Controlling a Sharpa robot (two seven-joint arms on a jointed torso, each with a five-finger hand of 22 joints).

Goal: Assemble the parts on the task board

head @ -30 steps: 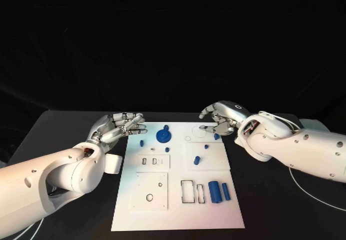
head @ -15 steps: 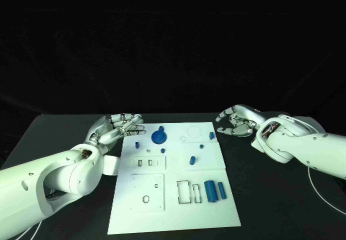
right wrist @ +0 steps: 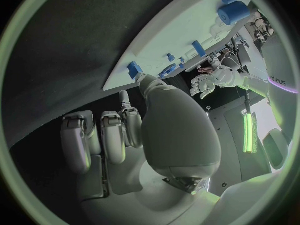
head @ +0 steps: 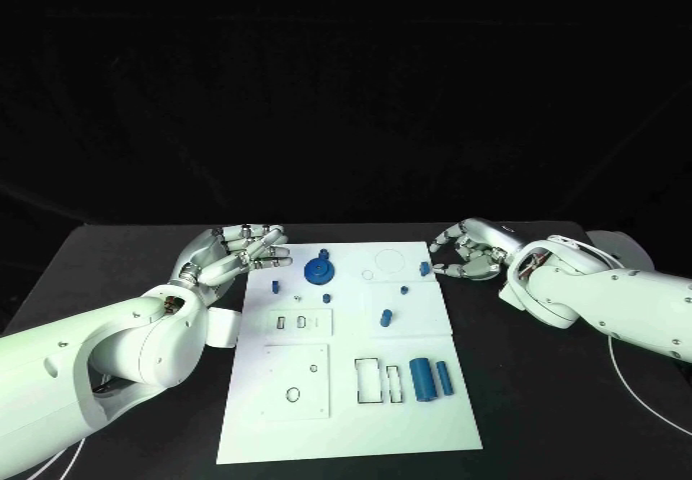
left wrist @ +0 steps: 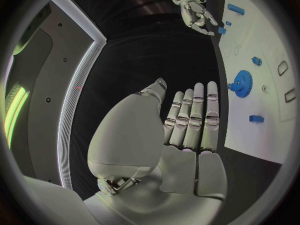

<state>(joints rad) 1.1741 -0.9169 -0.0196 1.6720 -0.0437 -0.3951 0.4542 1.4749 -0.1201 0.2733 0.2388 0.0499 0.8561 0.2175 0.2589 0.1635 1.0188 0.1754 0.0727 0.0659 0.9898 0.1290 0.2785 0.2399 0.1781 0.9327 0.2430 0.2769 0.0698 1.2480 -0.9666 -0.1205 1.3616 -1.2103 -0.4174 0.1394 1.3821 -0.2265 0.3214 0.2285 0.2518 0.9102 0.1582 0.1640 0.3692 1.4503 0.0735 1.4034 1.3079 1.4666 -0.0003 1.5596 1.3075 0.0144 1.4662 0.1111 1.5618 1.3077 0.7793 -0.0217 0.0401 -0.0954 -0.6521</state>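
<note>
Task board (head: 351, 400) unlabelled, left hand (head: 231, 256) spread empty, right hand (head: 464, 252) touching blue part (head: 426, 268), grip unclear

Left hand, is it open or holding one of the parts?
Open. The left hand holds nothing; its fingers lie straight, beside the task board.
</note>
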